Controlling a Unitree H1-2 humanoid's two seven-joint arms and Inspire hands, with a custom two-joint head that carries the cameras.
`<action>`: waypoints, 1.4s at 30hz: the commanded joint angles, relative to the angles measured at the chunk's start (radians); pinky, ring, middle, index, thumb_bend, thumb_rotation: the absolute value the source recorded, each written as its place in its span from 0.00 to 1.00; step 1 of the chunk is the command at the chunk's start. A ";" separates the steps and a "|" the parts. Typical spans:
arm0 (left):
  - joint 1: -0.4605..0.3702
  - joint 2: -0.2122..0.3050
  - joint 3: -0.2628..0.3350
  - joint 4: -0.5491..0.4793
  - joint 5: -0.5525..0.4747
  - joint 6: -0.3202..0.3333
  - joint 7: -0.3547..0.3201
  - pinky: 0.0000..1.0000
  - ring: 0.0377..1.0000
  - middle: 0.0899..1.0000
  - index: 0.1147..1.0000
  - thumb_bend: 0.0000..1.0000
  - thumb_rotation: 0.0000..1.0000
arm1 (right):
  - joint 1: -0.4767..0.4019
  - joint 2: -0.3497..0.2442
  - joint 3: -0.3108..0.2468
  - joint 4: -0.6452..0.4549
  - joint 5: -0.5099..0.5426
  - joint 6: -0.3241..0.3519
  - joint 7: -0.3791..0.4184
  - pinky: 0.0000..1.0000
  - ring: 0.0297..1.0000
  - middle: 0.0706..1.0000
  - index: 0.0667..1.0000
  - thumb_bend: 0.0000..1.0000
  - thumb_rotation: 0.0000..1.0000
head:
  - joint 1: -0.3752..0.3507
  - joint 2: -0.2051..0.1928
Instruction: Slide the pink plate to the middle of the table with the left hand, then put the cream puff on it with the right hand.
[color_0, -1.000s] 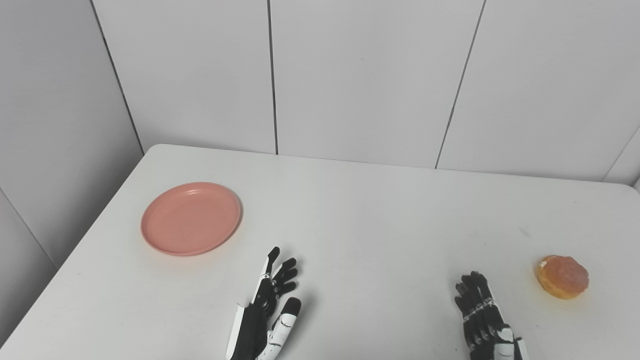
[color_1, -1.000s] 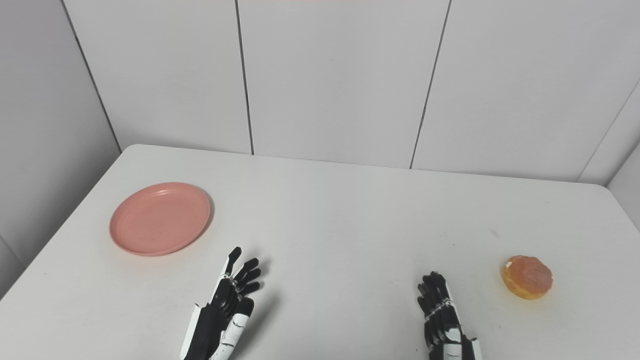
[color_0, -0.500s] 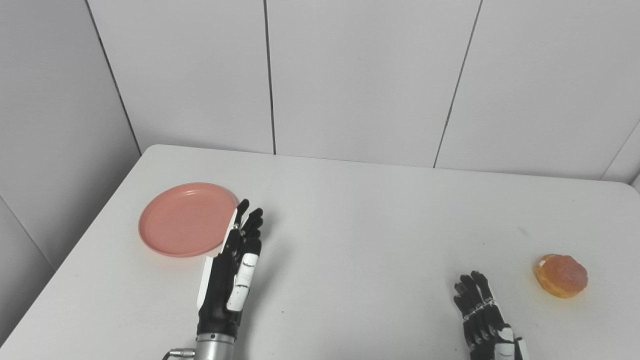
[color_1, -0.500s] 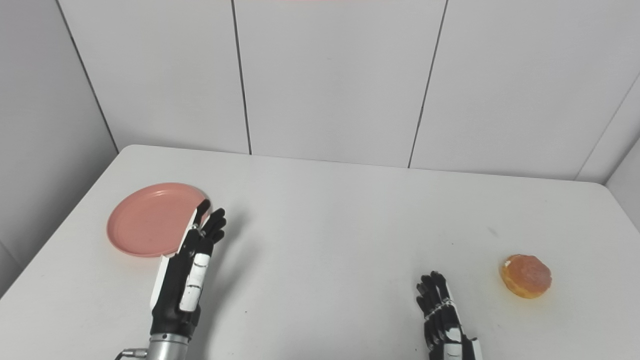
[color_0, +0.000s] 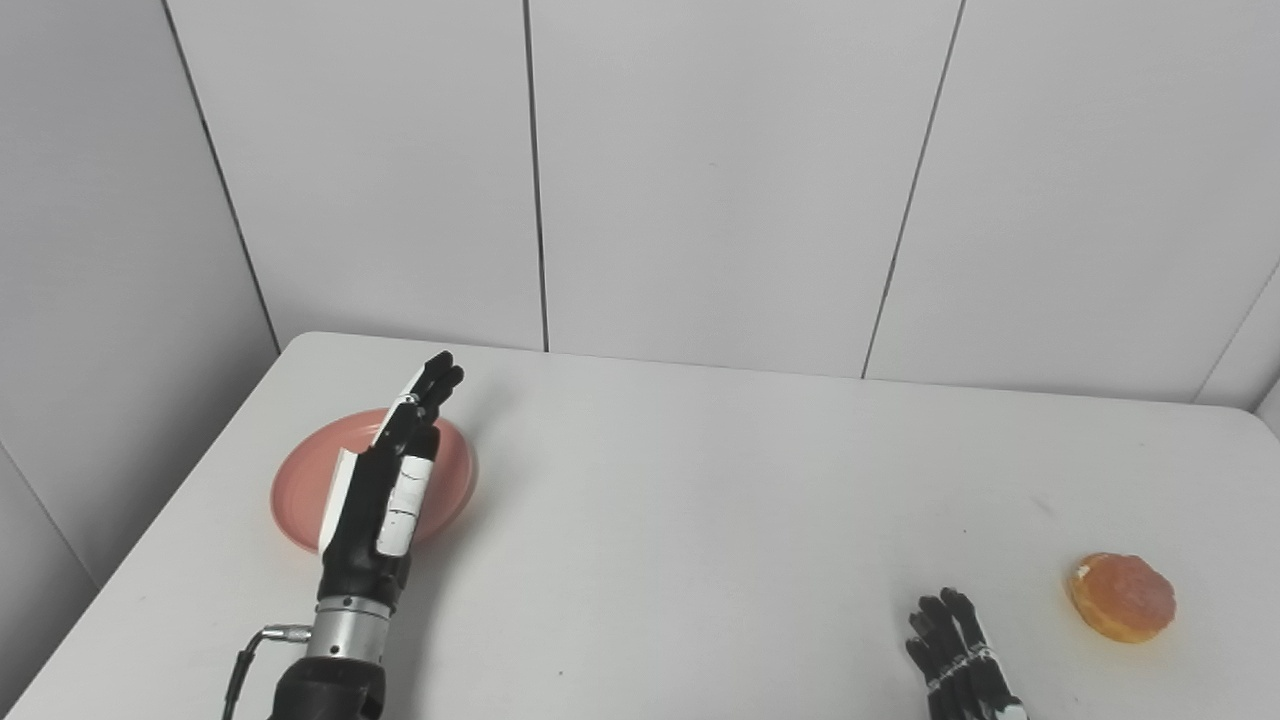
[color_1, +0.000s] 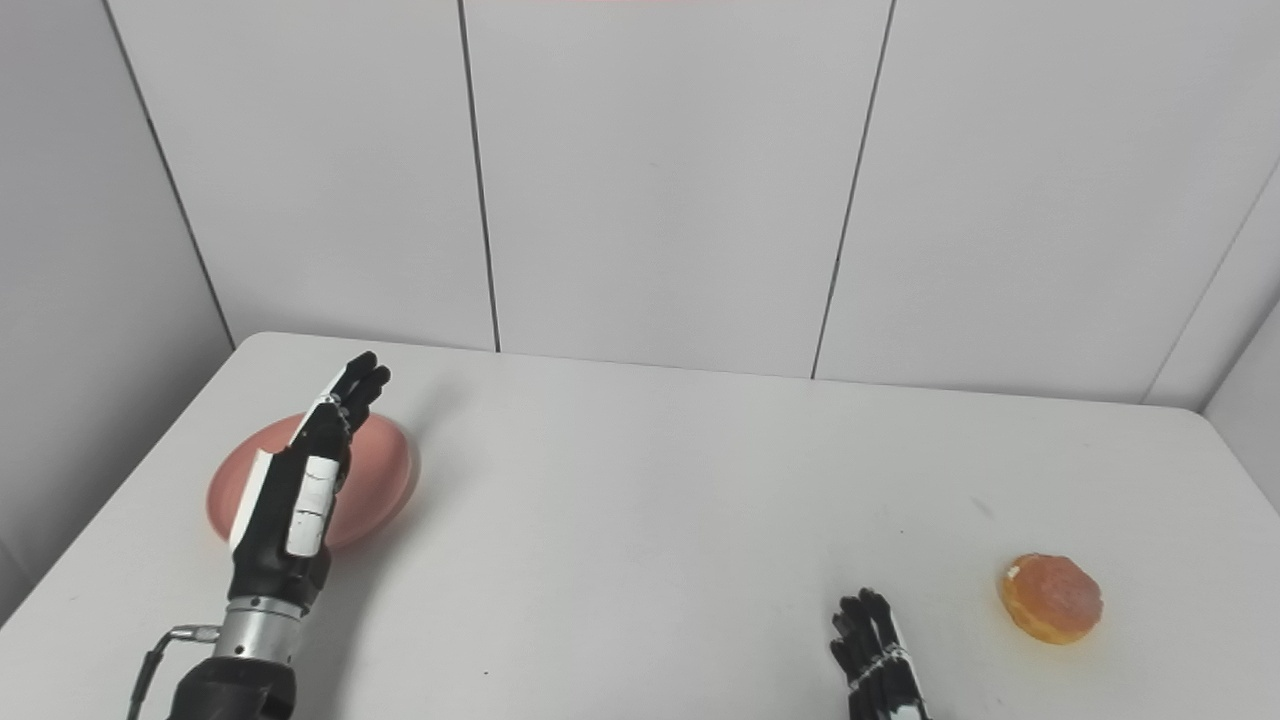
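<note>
The left hand (color_0: 385, 480) is raised over the plate (color_0: 448, 478) near the table's (color_0: 700, 500) left edge, fingers straight, holding nothing. The right hand (color_0: 955, 660) rests empty and spread at the front edge, near the puff (color_0: 1122, 596).

Middle of the pink plate (color_0: 450, 480) hidden behind the left robot hand (color_0: 385, 480), right robot hand (color_0: 955, 655) cut off by the bottom edge, its palm unseen
</note>
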 joint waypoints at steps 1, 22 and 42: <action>-0.064 0.060 0.025 -0.017 -0.015 -0.007 -0.017 1.00 0.95 0.91 0.84 0.94 1.00 | -0.004 0.014 -0.001 0.105 -0.010 0.041 -0.023 0.95 0.93 0.91 0.92 0.86 1.00 | 0.001 0.000; -0.228 0.240 0.161 0.384 -0.057 -0.107 -0.021 1.00 0.93 0.90 0.88 0.99 1.00 | -0.012 0.016 0.001 0.121 -0.014 0.033 -0.022 0.92 0.90 0.89 0.90 0.88 1.00 | 0.001 0.006; -0.349 0.302 0.180 0.962 -0.092 -0.350 -0.025 0.93 0.90 0.86 0.87 1.00 0.94 | -0.005 0.017 0.000 0.107 -0.010 0.043 -0.022 0.91 0.88 0.88 0.89 0.85 1.00 | -0.011 0.016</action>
